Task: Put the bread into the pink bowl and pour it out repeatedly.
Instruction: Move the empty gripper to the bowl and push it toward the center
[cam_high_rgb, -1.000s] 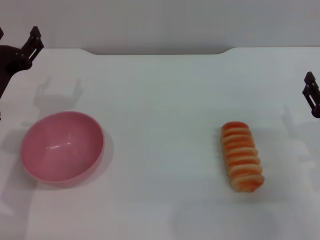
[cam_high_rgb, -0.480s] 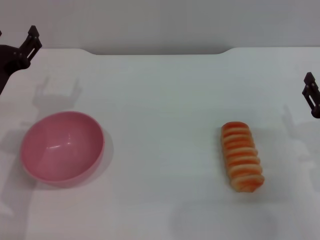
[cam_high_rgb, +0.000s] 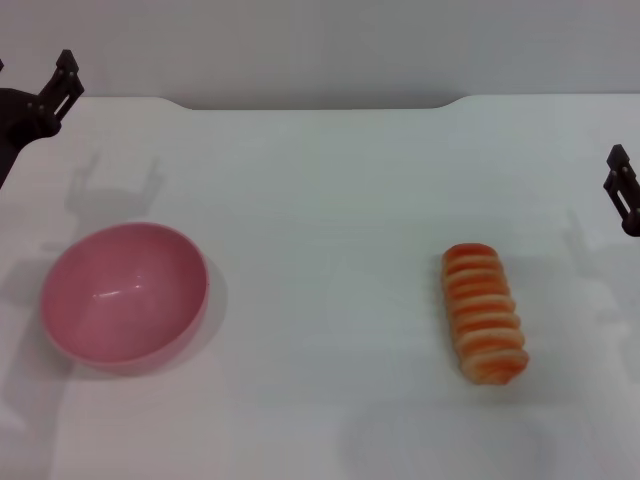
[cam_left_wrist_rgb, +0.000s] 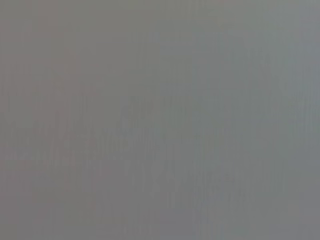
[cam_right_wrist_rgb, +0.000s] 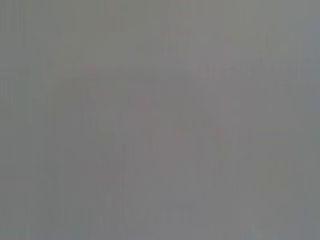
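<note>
Both the left hand (cam_high_rgb: 40, 100) and right hand (cam_high_rgb: 622, 190) are dark, almost black, angular brackets with blocky tips.

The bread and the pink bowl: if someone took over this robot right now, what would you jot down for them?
Left gripper: up at the far left edge of the table, holding nothing.
Right gripper: at the right edge, also holding nothing; only part of it shows.
The pink bowl sits upright and empty on the robot's left.
The bread lies striped side up on the right, well apart from the bowl.
Both wrist views show only blank grey.
Done: nothing that shows.
Left: pick up the bread, probably with the nearer right arm, drop it in the bowl, tip it out, repeat.
</note>
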